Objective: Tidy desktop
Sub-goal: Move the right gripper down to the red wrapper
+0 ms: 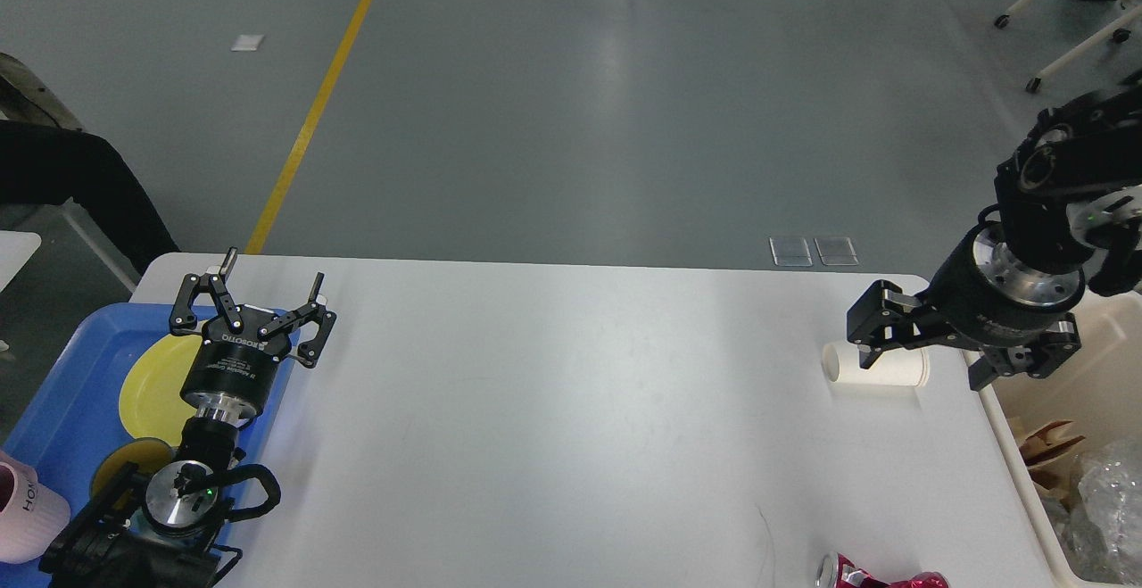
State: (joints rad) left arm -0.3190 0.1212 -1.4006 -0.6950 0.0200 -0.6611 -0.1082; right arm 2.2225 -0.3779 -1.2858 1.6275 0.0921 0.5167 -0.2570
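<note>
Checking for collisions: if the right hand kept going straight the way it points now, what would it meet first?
Probably the bare desktop, nearer than the paper cup lying on its side: the right hand, open, points down-left with its fingers only overlapping the cup in the view. Depth is unclear from this one view.

White rounded-corner desktop (553,409), matte

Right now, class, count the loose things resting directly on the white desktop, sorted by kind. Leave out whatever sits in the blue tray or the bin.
Paper cups: 1, the white paper cup lying on its side near the right edge.
Drink cans: 1, the red can, cut off by the frame's bottom edge.
Total: 2 on the desktop.
</note>
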